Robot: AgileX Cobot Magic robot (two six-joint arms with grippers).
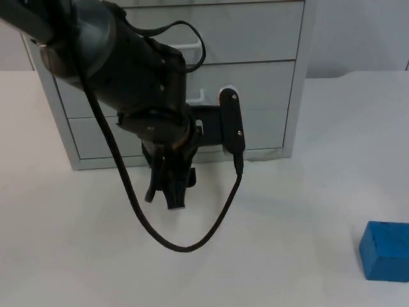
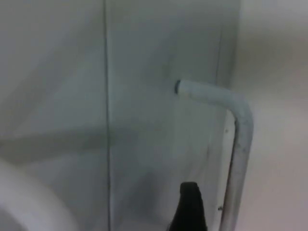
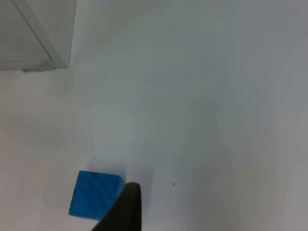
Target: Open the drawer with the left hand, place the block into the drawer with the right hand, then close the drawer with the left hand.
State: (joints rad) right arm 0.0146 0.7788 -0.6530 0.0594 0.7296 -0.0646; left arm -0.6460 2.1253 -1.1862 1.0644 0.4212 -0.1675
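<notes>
Blue block [image 1: 385,251] sits at 4 o'clock on the desk [image 1: 287,256]; left tool [image 1: 167,190] – opening unclear – should hook the drawer handle [image 2: 236,139] squarely.

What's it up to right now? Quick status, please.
Left end effector before the shut drawer, near its handle. Block untouched on table. Right arm waits above it.

One drawer unit [image 1: 281,77] — three drawer fronts visible, all closed; two white handles [image 1: 198,96] visible in the top view; one blue block [image 1: 385,251]; one white table [image 1: 287,256].
</notes>
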